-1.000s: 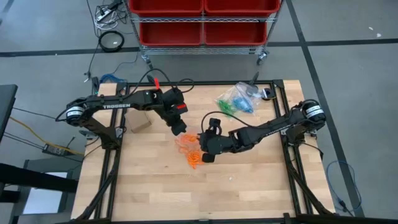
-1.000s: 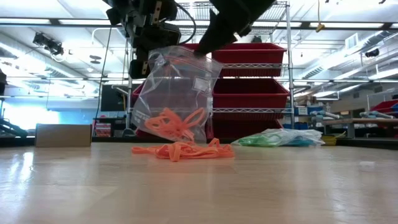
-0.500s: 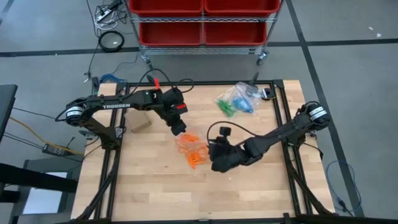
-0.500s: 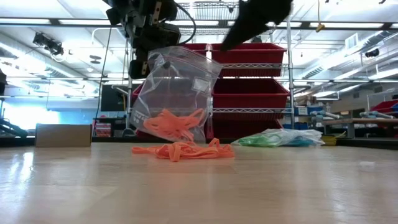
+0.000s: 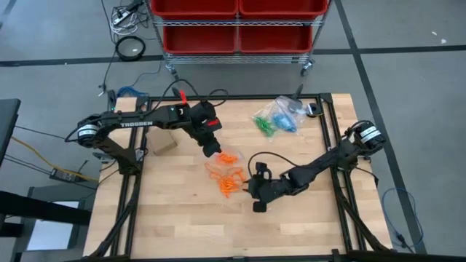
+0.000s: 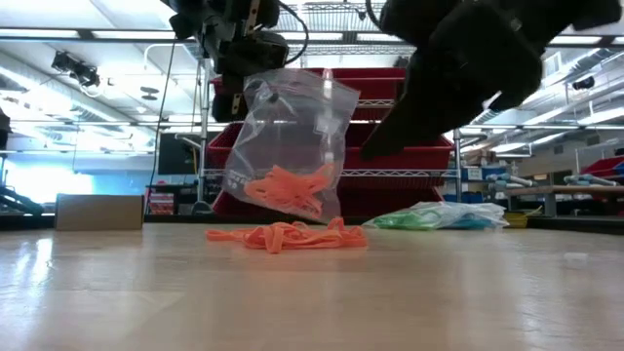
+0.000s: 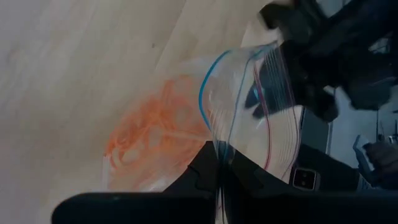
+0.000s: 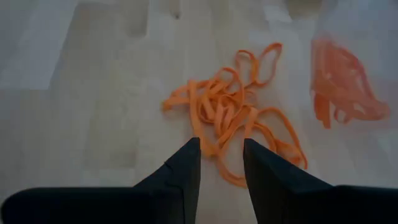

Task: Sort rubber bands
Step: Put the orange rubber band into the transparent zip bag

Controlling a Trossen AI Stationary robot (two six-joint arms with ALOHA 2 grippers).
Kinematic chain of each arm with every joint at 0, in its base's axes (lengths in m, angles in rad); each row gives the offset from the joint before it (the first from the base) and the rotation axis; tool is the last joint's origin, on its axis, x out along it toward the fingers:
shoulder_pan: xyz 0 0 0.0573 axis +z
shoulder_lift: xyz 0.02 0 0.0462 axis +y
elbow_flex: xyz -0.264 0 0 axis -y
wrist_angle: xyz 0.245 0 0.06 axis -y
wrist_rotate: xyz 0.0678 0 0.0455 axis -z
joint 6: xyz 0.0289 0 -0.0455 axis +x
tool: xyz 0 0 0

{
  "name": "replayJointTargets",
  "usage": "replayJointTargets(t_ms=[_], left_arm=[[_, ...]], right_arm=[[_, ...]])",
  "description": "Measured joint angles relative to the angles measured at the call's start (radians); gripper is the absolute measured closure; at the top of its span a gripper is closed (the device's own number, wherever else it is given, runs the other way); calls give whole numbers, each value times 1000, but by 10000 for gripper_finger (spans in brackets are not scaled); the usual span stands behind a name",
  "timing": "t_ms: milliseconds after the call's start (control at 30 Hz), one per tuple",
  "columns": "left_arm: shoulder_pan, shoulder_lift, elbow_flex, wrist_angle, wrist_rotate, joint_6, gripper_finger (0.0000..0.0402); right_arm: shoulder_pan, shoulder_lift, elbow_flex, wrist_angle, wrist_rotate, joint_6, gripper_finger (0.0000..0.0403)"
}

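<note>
A clear zip bag point(image 6: 288, 136) with orange rubber bands point(image 6: 285, 187) in its bottom hangs from my left gripper point(image 5: 212, 151), which is shut on its top. Below it, a loose pile of orange rubber bands point(image 5: 229, 182) lies on the wooden table point(image 5: 182, 218). My right gripper point(image 8: 221, 152) is open. It hovers at the pile's right side, fingers slanting down toward the bands point(image 8: 230, 118) and apart from them. The bag point(image 8: 348, 81) shows beyond the pile. My left gripper pinches the bag's top edge at the zip strip point(image 7: 219, 146) between its two fingers, near one corner of the mouth. The fingers slant down from the table's left side. The bag hangs below them with its mouth gaping, tilted, its bottom point(image 6: 283, 213) clear of the table.
Bags holding green and blue bands point(image 5: 277, 118) lie at the table's far right. A small cardboard box point(image 5: 162, 142) stands at the left side. A red bin rack point(image 5: 237, 29) is beyond the far edge. Bare wood spreads along the near half.
My right gripper has left the bag's mouth, gone toward the table's near edge and sunk lower, ending beside the loose pile. The bag, now hanging from my left gripper alone, has swung a little and tilted.
</note>
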Motion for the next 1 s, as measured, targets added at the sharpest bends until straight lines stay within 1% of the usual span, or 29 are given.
replayJointTargets(t_ms=[67,233,367,533,667,833,933,1000], left_arm=[[0,0,0,19,1,0,385],[0,0,0,53,1,0,385],[0,0,0,46,1,0,385],[0,0,0,44,1,0,385],[0,0,0,35,1,27,385],[0,0,0,8,1,58,385],[0,0,0,1,1,58,385],[0,0,0,-6,1,58,385]], right_arm=[[-19,0,-21,41,-15,-5,298],[-74,0,-35,39,-45,-14,302],[-123,20,-38,32,-40,-10,303],[-177,118,-39,83,-103,-14,305],[-198,188,-38,159,-103,-14,305],[-208,211,-36,208,-90,-5,309],[-208,211,-36,211,-98,-24,331],[-208,211,-36,207,-113,-24,365]])
